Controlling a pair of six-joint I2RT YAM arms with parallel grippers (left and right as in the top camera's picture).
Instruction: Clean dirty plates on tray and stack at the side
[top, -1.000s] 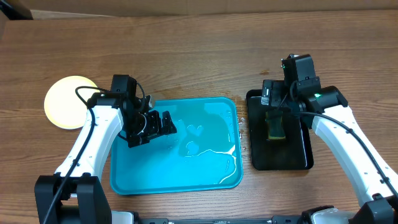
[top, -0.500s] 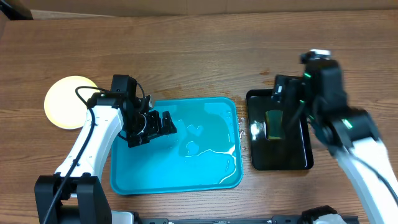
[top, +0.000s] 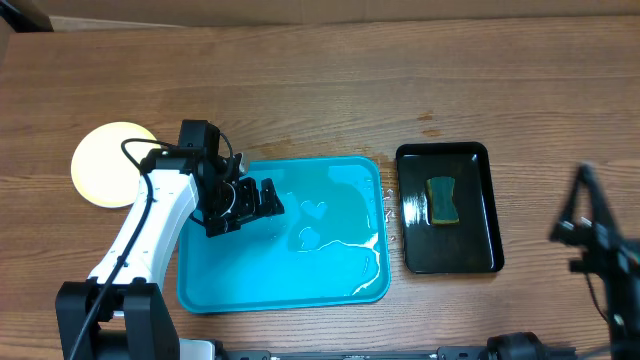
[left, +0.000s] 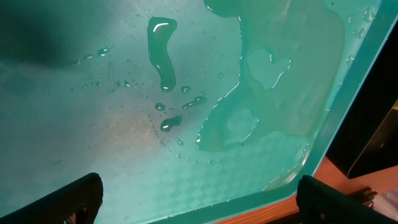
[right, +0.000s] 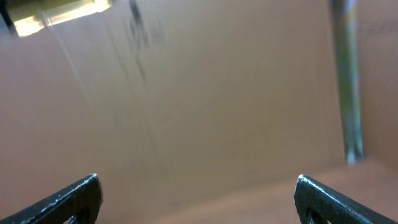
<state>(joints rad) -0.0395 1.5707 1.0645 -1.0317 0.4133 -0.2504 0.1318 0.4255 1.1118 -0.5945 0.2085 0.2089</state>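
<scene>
Brown wood-grain tabletop fills the overhead view, with a strip of cardboard along the far edge. A pale yellow plate (top: 105, 165) is seen lying flat on the bare wood, off the tray (top: 200, 270) and just beyond its far left corner. Being round, the plate has no long axis; its face is turned upward and no smear can be made out on it. Whether other plates lie beneath it cannot be told from above. Its right edge is covered by the left arm (top: 150, 215).

The blue tray is set with its long axis running left to right across the table. No plates are on it. A shallow pool of water (top: 330, 245) is spread over its right half, and in the left wrist view the same water (left: 280, 68) is seen with scattered drops on the tray (left: 74, 112).

The left gripper (top: 258, 203) is held over the left part of the tray, pointed to the right, so the plate lies behind it, to its left and apart from it. Its fingers are spread wide with nothing between them, as the left wrist view of the left gripper (left: 202, 202) confirms.

A black tray (top: 450, 255) is placed just right of the blue one, its long axis running toward the far edge, with a green and yellow sponge (top: 443, 201) lying in it lengthwise.

The right arm (top: 600, 250) is seen blurred at the right edge. The right gripper (right: 199, 199) is spread wide and empty, facing a blurred brown surface.
</scene>
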